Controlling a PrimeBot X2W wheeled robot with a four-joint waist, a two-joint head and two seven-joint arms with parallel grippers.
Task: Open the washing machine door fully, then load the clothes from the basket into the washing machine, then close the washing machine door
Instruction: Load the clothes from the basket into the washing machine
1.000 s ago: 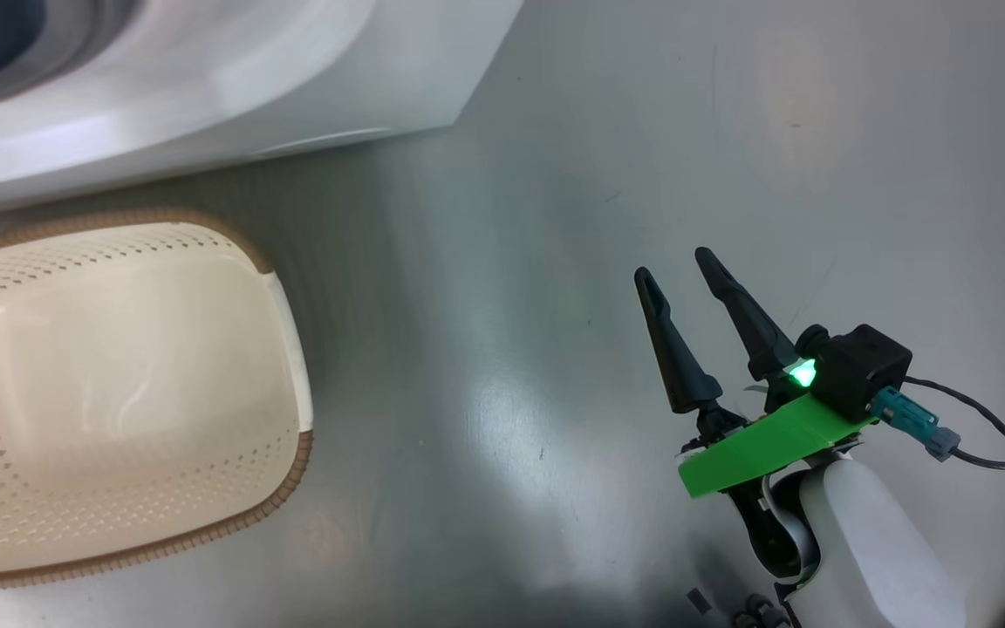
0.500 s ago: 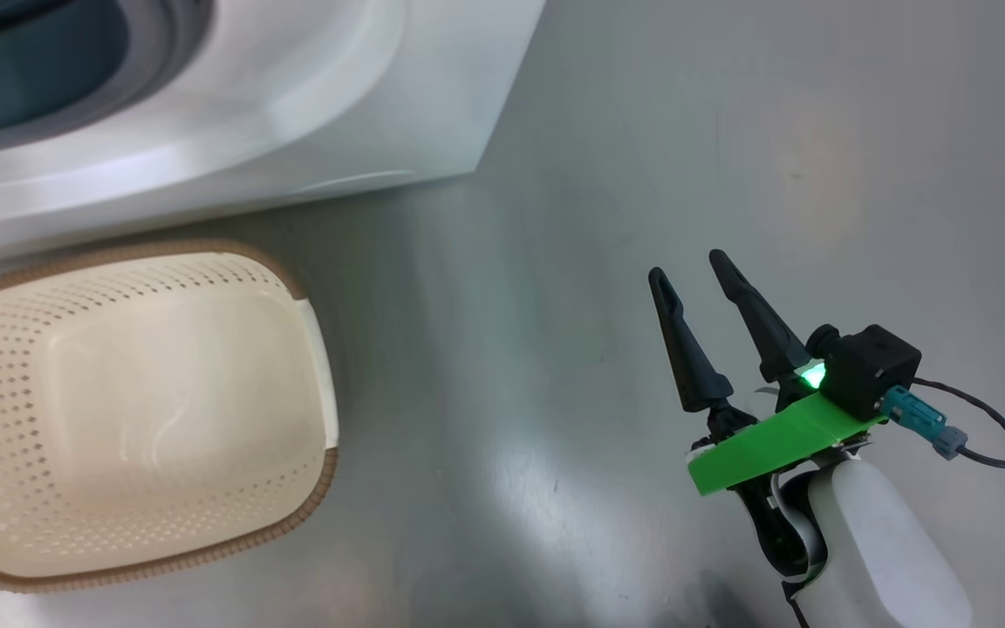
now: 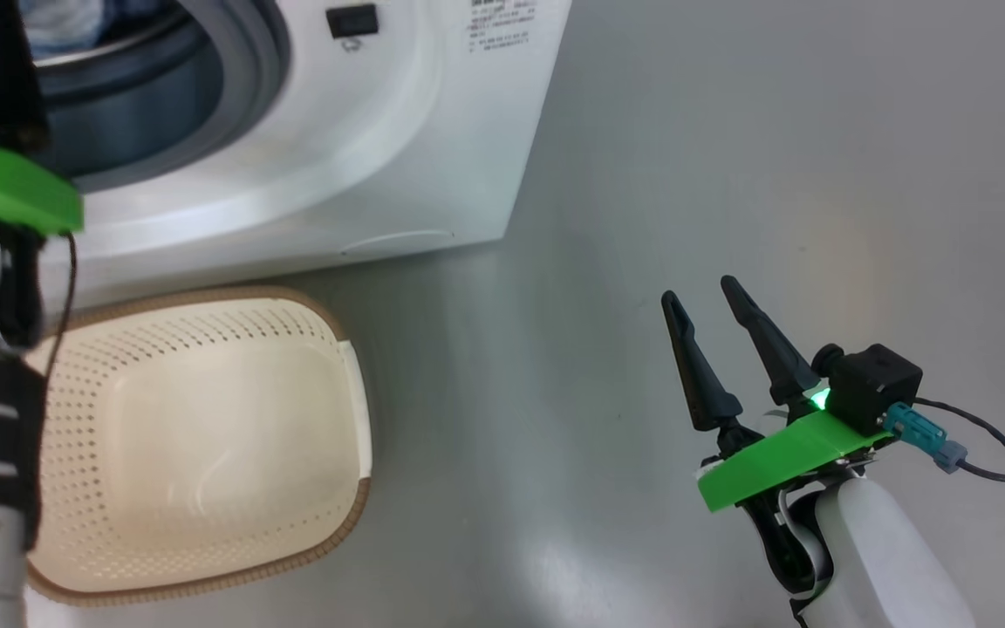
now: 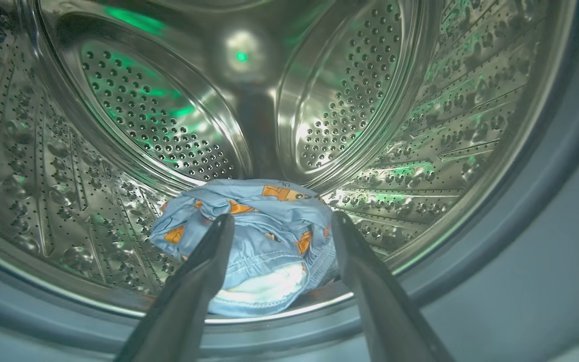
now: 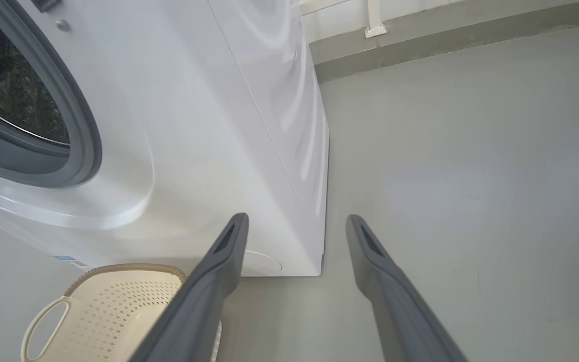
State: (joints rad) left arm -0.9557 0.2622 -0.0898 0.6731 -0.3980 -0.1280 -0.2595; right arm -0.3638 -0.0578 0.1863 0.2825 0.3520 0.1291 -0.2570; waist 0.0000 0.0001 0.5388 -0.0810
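Observation:
The clothes [image 4: 264, 241], a light blue bundle with orange prints and a white patch, lie on the bottom of the steel drum [image 4: 133, 125] just behind its front lip. My left gripper [image 4: 280, 219] is open at the drum's mouth, one finger on each side of the bundle and nothing clamped between them. The white washing machine [image 3: 398, 148] stands at the upper left, its opening ringed by a grey-blue gasket [image 3: 249, 78]. The cream basket [image 3: 197, 445] sits empty on the floor before it. My right gripper [image 3: 699, 292] hovers open over bare floor. The washing machine door is out of view.
My left forearm with its green mount [image 3: 5, 187] stands along the left edge, above the basket's left side. Grey floor [image 3: 729, 157] stretches to the right of the machine. A wall base [image 5: 445, 40] runs behind it. A black cable [image 3: 1000, 445] trails from my right wrist.
The head camera has moved, so the machine's opening and more of the basket now show. My left forearm has come into that view at the left edge. The right gripper has risen a little and turned slightly, still open.

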